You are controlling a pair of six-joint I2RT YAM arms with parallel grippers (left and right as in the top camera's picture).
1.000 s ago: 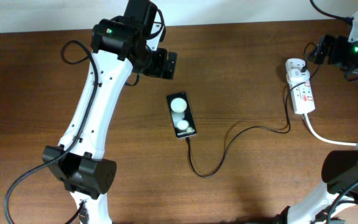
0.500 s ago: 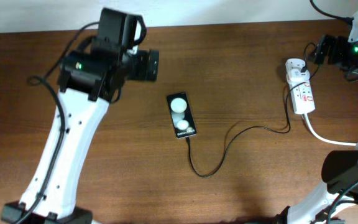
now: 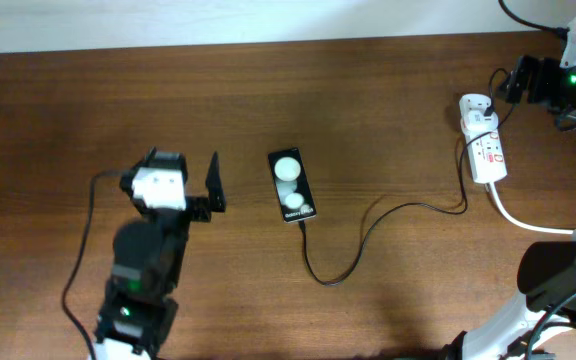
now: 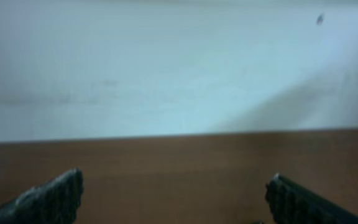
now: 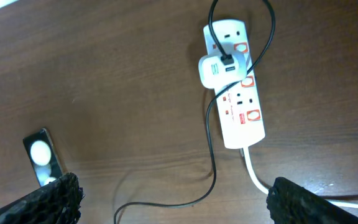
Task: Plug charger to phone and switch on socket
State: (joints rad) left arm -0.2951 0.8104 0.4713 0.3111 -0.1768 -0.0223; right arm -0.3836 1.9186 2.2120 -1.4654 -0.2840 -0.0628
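Note:
The black phone (image 3: 292, 185) lies flat at mid-table, with two white round spots. The thin black charger cable (image 3: 368, 215) meets the phone's near end, loops right and runs to the white adapter (image 3: 477, 117) seated in the white socket strip (image 3: 488, 150). My left gripper (image 3: 211, 185) is open and empty, left of the phone and apart from it. My right gripper (image 3: 511, 82) is open and empty, above and behind the strip. The right wrist view shows the strip (image 5: 244, 112), the adapter (image 5: 219, 68), the cable (image 5: 213, 155) and part of the phone (image 5: 41, 154) between the open fingers (image 5: 169, 190).
The strip's thick white cord (image 3: 523, 218) trails toward the right front edge and also shows in the right wrist view (image 5: 253, 174). The left wrist view shows its open fingers (image 4: 176, 186), brown tabletop and the pale back wall (image 4: 166, 62).
My left arm has drawn back from behind the phone to the front left and tilted its gripper nearly level. The phone, cable, strip and right arm have not moved.

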